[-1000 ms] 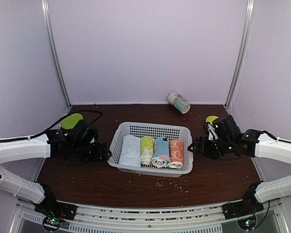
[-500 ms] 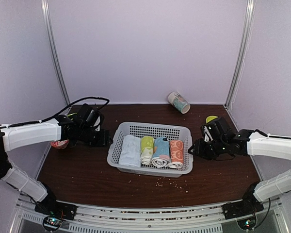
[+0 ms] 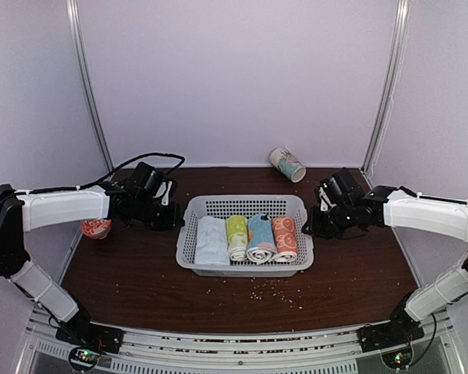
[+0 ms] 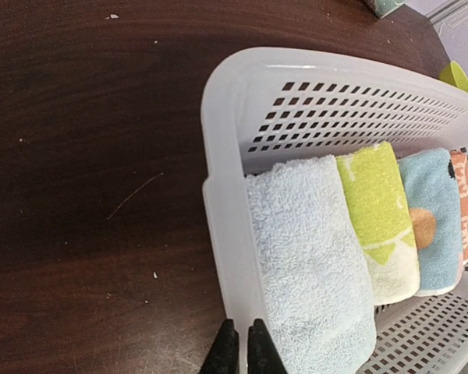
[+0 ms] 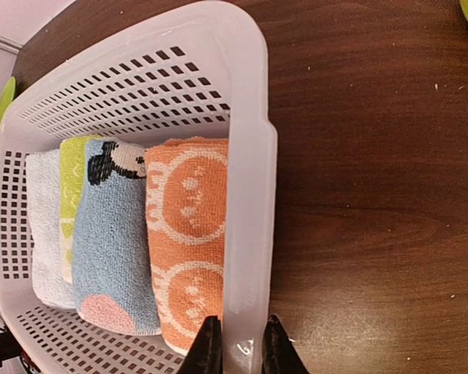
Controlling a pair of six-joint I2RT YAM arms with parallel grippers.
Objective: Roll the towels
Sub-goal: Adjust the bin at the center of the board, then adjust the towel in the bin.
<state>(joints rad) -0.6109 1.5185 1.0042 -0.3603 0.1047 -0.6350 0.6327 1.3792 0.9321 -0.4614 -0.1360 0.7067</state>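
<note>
A white basket [image 3: 242,205] stands in the middle of the dark bench [image 3: 140,273]. Four rolled towels lie in it side by side, each touching the next. Seen from above, from left to right, they are a white towel [image 3: 211,241], a green towel [image 3: 236,236], the blue towel [image 3: 259,240] and the peach towel [image 3: 284,238]. The peach towel lies against the right wall of the basket and shows pale round prints. The blue towel, just beside it, has a pink spot near one end and a small black and white figure near the other.

The left gripper [image 4: 240,351] is at the left rim of the basket, next to the white towel. Its fingers stand almost together, with only a thin slit between them, and they are closing over the rim, without the rim between them. The right gripper [image 5: 240,347] is at the right rim, next to the peach towel. Its two fingers are on both sides of the rim and the white plastic is clamped between them. Neither gripper touches a towel.

At the back of the bench, well apart from the basket, a printed cup [image 3: 287,164] lies on its side. Some small crumbs [image 3: 257,294] lie on the bench in front of the basket.
</note>
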